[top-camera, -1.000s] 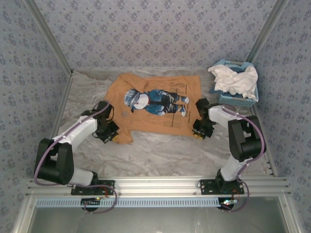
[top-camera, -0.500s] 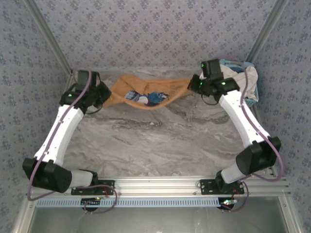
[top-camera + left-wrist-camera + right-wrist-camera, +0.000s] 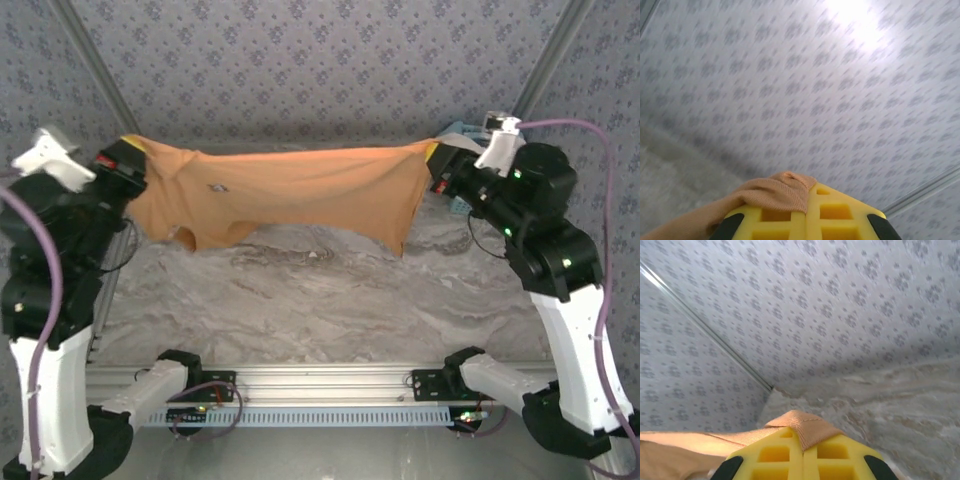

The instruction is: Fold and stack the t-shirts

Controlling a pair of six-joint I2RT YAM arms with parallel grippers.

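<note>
tan-orange t-shirt [image 3: 290,190], soft knit, stretched taut above marbled table [image 3: 330,300]; corners clenched in left gripper [image 3: 128,160] and right gripper [image 3: 437,158].

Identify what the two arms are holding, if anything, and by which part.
Both hold the tan-orange t-shirt, stretched in the air between them: left fingers pinch its sleeve-end edge, right fingers the opposite edge.

Top camera: high behind the table's [image 3: 330,300] near edge, looking down. 2 wrist cameras: close, tilted upward, sharing the t-shirt [image 3: 300,190].
</note>
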